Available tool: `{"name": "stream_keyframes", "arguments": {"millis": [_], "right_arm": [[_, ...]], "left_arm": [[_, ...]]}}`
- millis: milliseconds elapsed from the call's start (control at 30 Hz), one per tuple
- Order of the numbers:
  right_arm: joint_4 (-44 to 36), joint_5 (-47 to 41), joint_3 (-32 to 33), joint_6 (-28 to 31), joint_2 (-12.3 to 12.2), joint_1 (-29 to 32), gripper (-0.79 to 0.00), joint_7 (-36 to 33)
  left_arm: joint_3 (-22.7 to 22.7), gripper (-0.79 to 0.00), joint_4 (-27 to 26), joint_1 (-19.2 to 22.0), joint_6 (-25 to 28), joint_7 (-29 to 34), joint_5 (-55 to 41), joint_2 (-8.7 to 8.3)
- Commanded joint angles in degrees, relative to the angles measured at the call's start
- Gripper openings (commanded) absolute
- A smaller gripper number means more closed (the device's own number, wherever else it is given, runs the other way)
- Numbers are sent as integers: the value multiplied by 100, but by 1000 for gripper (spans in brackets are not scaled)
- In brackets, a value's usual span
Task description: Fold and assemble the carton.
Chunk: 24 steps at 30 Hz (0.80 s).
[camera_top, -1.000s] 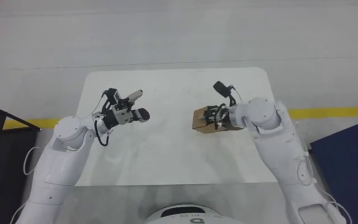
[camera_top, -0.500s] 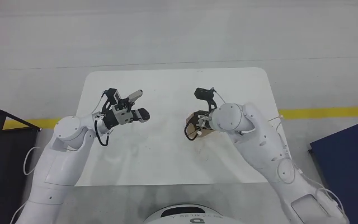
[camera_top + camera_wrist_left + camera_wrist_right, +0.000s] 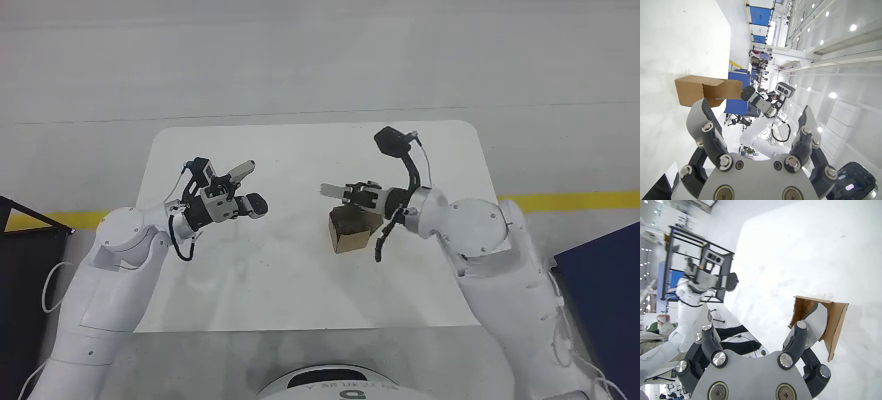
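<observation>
A small brown carton (image 3: 350, 231) lies on the white table (image 3: 270, 285), right of the middle, with one end open and its flaps loose. My right gripper (image 3: 338, 190) hangs open just over the carton's far edge. In the right wrist view one fingertip (image 3: 818, 315) shows over the open end of the carton (image 3: 837, 321). My left gripper (image 3: 243, 187) is held open above the table's left half, a good way from the carton, with nothing between its fingers. The left wrist view looks past the open left gripper (image 3: 755, 109) at the carton (image 3: 690, 89).
The table's far edge, with its rounded corners, lies well behind the carton, and its right edge off to the right. A black frame (image 3: 15, 215) stands off the table's left side and a blue panel (image 3: 612, 262) off its right. A yellow floor line (image 3: 580, 201) runs behind.
The right arm has swung and turned its wrist, and its gripper now points left over the carton. The carton has shifted left and nearer. The left arm has not moved.
</observation>
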<state>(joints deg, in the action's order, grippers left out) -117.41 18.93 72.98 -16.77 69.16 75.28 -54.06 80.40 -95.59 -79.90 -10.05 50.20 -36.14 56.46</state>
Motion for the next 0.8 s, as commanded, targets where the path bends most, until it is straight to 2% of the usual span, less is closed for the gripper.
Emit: {"name": "stream_keyframes", "arguments": {"millis": [0,67,200,267,400,567,767], "right_arm": [[-114,-274,343,476,-23,274,0,330],[-118,-476,645,828,-50,558,0,538],[-83,-917,1259,1134,-108,1067,0,618],[-53,-1163,1516,1158,-133,1290,0,531],[46,-1268,1851,810,-203,1655,0,22],[404,-1364,1636,669,-252,1839,0,-627],[1252,-1421,867,867,-206,1536,0,-450]], "left_arm": [[0,0,0,0,0,0,0,0],[0,0,0,0,0,0,0,0],[0,0,0,0,0,0,0,0],[0,0,0,0,0,0,0,0],[0,0,0,0,0,0,0,0],[0,0,0,0,0,0,0,0],[0,0,0,0,0,0,0,0]]}}
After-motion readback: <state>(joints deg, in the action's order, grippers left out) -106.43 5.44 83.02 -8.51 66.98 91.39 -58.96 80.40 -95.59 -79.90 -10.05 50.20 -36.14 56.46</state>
